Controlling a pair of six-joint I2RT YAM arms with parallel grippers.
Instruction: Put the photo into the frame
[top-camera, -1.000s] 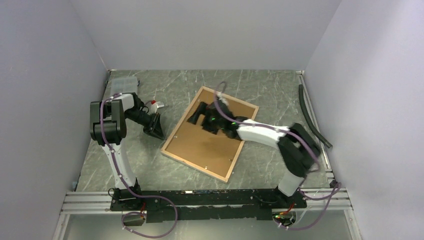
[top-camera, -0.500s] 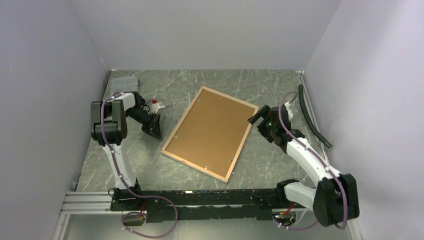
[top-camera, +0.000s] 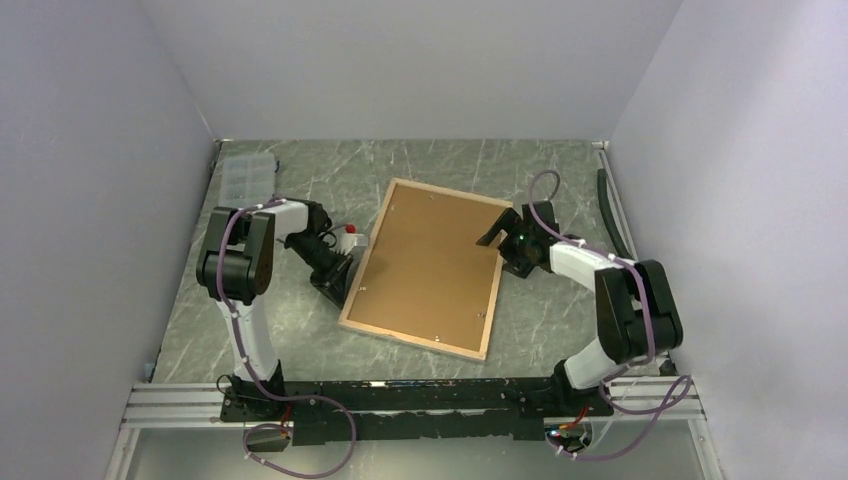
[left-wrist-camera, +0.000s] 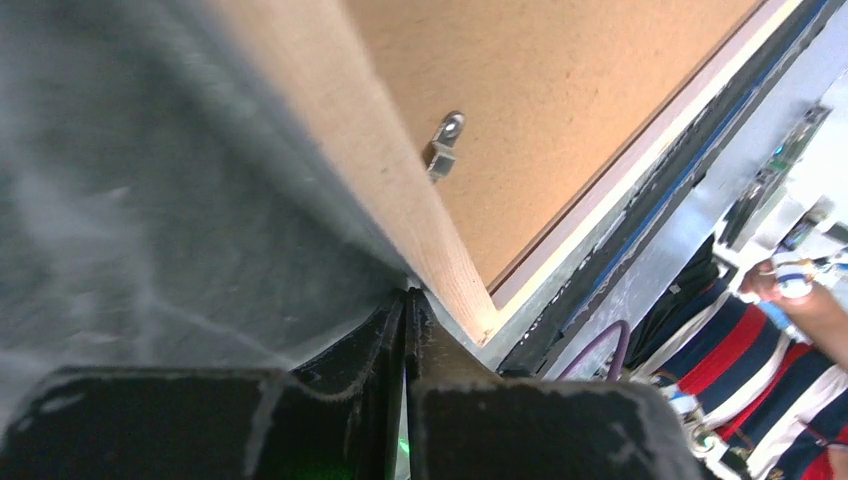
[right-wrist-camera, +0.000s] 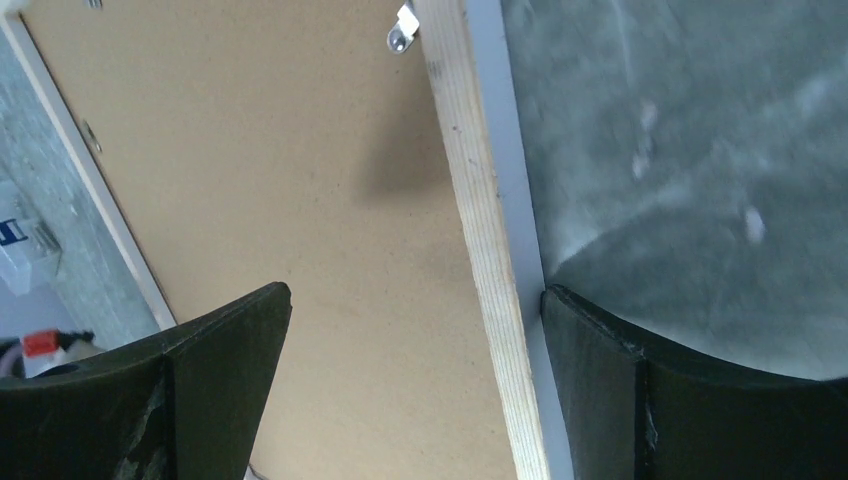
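1. Light wood rails and brown board face the camera: the frame (top-camera: 410, 341) lies flat and back-up in the middle of the grey-green marbled table (top-camera: 420, 160). Its long sides run away from my bases, slightly askew, and the backing board (top-camera: 430, 265) sits inside the rails.
2. My left gripper (top-camera: 340, 282) is low at the frame's left long rail, toward the near corner. From the left wrist, my fingers (left-wrist-camera: 340, 400) are pressed together with only a thin slit between them. They hold nothing, and their tips rest against the outer side of the wooden rail (left-wrist-camera: 360, 150).
3. My right gripper (top-camera: 503, 250) is at the opposite long rail, toward the far end. From the right wrist, my fingers (right-wrist-camera: 220, 380) stand wide apart astride the rail (right-wrist-camera: 480, 220), one over the board and one over the table. I cannot tell whether either touches.
4. A small metal clip (left-wrist-camera: 445, 140) sits on the board's edge beside the left rail.
5. A clear compartment box (top-camera: 245, 178) lies in the far left corner, and a black hose (top-camera: 625, 235) runs along the right edge.
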